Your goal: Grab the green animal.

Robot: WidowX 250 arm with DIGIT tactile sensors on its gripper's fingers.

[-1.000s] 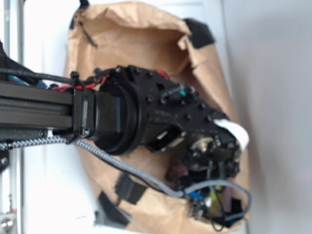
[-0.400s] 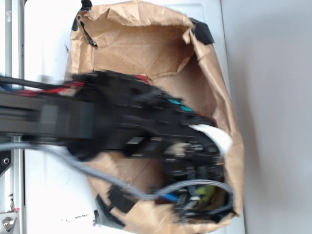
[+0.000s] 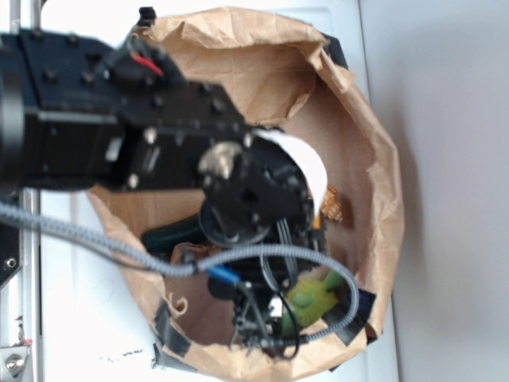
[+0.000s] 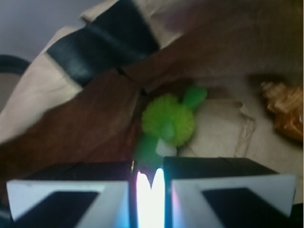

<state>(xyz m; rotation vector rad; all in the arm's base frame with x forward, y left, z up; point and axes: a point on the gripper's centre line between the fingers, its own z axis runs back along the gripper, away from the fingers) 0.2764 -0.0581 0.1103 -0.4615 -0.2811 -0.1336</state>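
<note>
The green animal (image 4: 168, 121) lies on the floor of the brown paper bag (image 3: 262, 72), close against the taped wall, with the orange-brown shell (image 4: 285, 109) well off to its side. In the wrist view it sits just ahead of the gripper (image 4: 150, 183), its body running slantwise away. The jaws look nearly pressed together with only a thin bright gap; whether they already pinch its near end is unclear through the blur.
</note>
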